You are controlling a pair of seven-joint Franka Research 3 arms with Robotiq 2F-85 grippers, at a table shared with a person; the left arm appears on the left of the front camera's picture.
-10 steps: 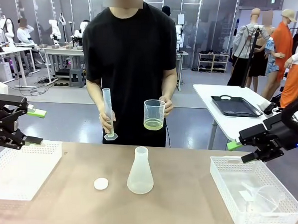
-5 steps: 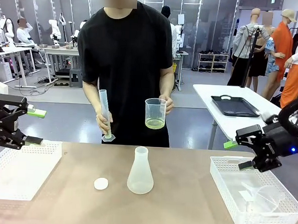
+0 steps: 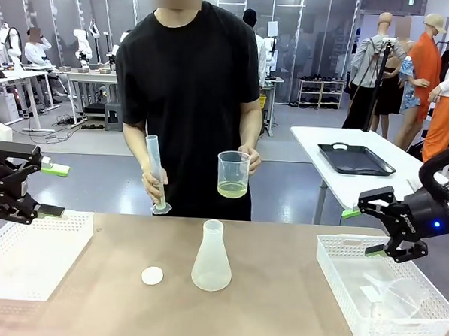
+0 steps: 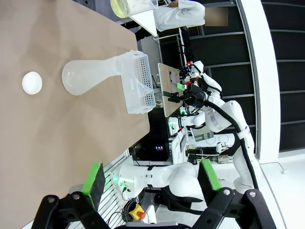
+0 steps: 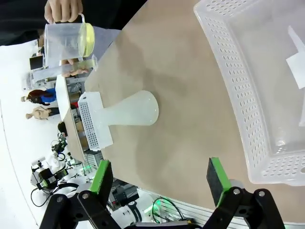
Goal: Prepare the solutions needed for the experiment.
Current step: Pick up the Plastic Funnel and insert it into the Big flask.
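The solutions [image 3: 232,188] are a shallow pale yellow-green layer in a clear beaker [image 3: 232,173] that the person holds in one hand above the table's far edge. The same beaker [image 5: 69,42] appears in the right wrist view. Their other hand holds a tall graduated cylinder [image 3: 155,172]. A translucent conical flask [image 3: 211,258] stands mid-table, with a white round cap [image 3: 152,275] to its left. My left gripper [image 3: 55,189] hangs open above the left basket's far edge. My right gripper [image 3: 362,232] is open over the right basket's far edge, holding nothing.
A white perforated basket [image 3: 24,255] sits at the table's left. Another basket [image 3: 340,268] at the right holds a clear funnel [image 3: 399,294]. In the left wrist view the flask [image 4: 90,76] and cap [image 4: 32,82] lie on bare tabletop.
My right gripper has swung right and lower, turning over the right basket's far edge. The person has shifted the cylinder slightly left. My left arm has stayed still.
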